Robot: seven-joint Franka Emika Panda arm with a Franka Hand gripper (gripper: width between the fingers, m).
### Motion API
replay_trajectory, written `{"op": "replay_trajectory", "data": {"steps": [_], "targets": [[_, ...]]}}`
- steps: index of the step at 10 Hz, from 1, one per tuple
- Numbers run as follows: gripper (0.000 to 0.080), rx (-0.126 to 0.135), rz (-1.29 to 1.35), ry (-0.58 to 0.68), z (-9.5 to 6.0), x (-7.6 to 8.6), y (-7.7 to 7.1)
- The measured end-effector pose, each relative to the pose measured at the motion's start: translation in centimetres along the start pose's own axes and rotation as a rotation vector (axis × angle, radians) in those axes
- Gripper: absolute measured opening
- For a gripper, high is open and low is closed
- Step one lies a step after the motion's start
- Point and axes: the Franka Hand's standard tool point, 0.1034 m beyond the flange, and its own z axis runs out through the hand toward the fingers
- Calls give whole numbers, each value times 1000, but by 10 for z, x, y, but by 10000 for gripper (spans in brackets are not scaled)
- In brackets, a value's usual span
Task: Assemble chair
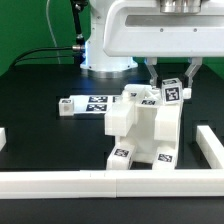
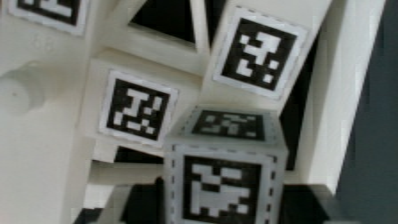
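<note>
In the exterior view the chair (image 1: 140, 130) stands partly built on the dark table (image 1: 40, 140), near the corner formed by the long white rail (image 1: 60, 182), which runs along the front edge and up the exterior view's right. Several chunky white parts are already joined into an upright cluster, with tags facing the camera low down and on top. The build therefore looks well under way, though which legs or slabs are still missing cannot be read at this size. The gripper (image 1: 171, 78) hangs directly over the cluster, its two dark fingers standing on either side of the upper tagged part (image 1: 172, 93). They are pinching that part. To the exterior view's left of the chair, and apart from it, a flat tagged piece (image 1: 90, 103) lies on the table. It may be a loose part still to be fitted or the marker board, and the picture does not settle which. The wrist view is filled by the chair (image 2: 143, 105) at very close range: white faces with several square tags, a tagged block (image 2: 222, 185) nearest the camera and a short peg (image 2: 128, 172) in a dark gap beside it. Both fingertips show there. Neither view shows a bin, tray or other container, and the rail is only a fence.
</note>
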Motion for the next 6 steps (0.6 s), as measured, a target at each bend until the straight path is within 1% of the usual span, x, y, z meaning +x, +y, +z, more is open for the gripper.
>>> {"op": "replay_trajectory", "data": {"steps": [5,6], "targets": [[279,2,338,-2,0,0,-1],[281,2,347,-3,0,-1,-1]]}}
